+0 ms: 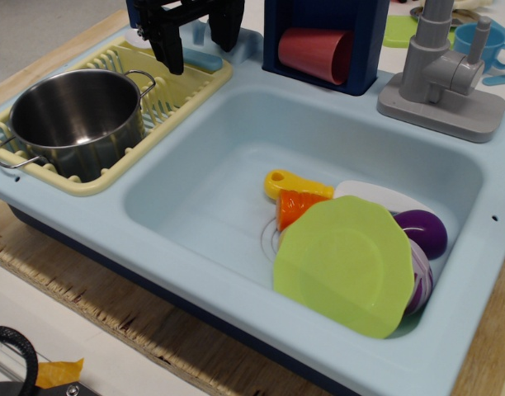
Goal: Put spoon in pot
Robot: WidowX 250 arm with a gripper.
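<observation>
The light-blue spoon (202, 59) lies at the back edge of the yellow dish rack (205, 83), partly hidden by my gripper. My gripper (199, 54) hangs over it at the top of the view, open, with one black finger (171, 48) on the left of the spoon and the other on the right. I cannot tell whether the fingers touch it. The shiny steel pot (75, 115) with wire loop handles stands empty in the rack's left end, well to the left and in front of the gripper.
The light-blue sink basin (211, 177) holds a green plate (347, 264), a yellow-handled white knife, an orange item and a purple item (424, 231). A red cup (314, 51) sits in a dark-blue holder, with a grey faucet (438, 78) and a blue cup (483, 41) at the back right.
</observation>
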